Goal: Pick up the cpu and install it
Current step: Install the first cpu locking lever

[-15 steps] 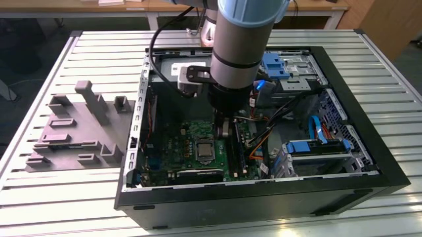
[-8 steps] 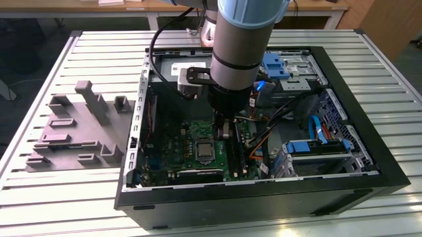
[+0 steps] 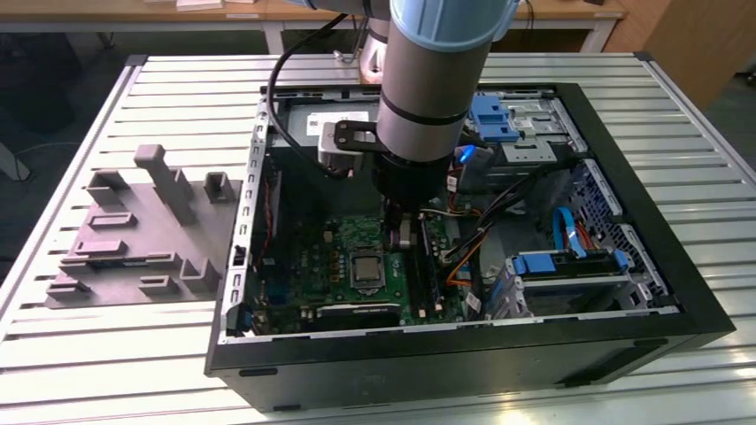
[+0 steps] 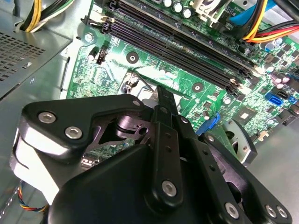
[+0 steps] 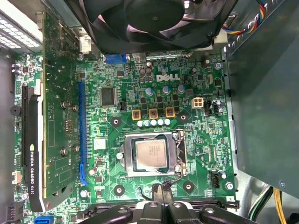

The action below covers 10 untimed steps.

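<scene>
The cpu (image 5: 151,154), a pale silvery square chip, lies flat in the black metal-framed socket (image 5: 178,154) on the green motherboard (image 5: 196,135). In the exterior view the cpu (image 3: 366,268) shows as a small grey square in the middle of the board, inside the open computer case (image 3: 473,354). My gripper (image 5: 163,189) hovers just off one edge of the socket, fingertips together, nothing held between them. In the second wrist view the gripper (image 4: 161,92) points down at the board near the memory slots (image 4: 177,46). In the exterior view the gripper (image 3: 399,237) hangs low over the board.
A graphics card (image 5: 32,140) stands along one side of the board. A black fan (image 5: 149,18) and a grey metal box (image 5: 266,93) border it. Blue drive brackets (image 3: 567,261) and loose cables (image 3: 473,235) crowd the exterior view's right. A grey fixture block (image 3: 142,230) sits outside the case.
</scene>
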Available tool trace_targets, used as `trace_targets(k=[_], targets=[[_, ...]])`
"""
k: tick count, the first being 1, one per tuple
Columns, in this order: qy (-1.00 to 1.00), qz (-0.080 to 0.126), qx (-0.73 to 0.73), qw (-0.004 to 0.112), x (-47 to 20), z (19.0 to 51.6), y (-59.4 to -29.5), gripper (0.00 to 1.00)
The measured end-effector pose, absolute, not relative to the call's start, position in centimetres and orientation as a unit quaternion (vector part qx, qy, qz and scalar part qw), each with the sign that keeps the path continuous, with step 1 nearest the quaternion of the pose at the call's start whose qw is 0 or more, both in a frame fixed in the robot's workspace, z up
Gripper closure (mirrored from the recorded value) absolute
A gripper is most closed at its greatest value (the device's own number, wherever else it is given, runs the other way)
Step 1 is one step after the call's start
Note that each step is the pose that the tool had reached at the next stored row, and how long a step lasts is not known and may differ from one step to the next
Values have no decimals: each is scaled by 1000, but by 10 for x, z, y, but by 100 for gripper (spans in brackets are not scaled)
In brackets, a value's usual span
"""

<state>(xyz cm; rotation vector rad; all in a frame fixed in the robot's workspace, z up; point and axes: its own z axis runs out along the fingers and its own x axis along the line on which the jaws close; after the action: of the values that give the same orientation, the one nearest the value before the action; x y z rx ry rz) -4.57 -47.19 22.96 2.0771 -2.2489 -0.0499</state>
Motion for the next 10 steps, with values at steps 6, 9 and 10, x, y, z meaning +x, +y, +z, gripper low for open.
trace_targets(k=[6, 9, 10], targets=[[-730, -4, 682, 51, -46, 229, -472, 89], [-723, -3, 689, 51, -46, 228, -473, 89], [-721, -3, 691, 51, -46, 228, -473, 89]])
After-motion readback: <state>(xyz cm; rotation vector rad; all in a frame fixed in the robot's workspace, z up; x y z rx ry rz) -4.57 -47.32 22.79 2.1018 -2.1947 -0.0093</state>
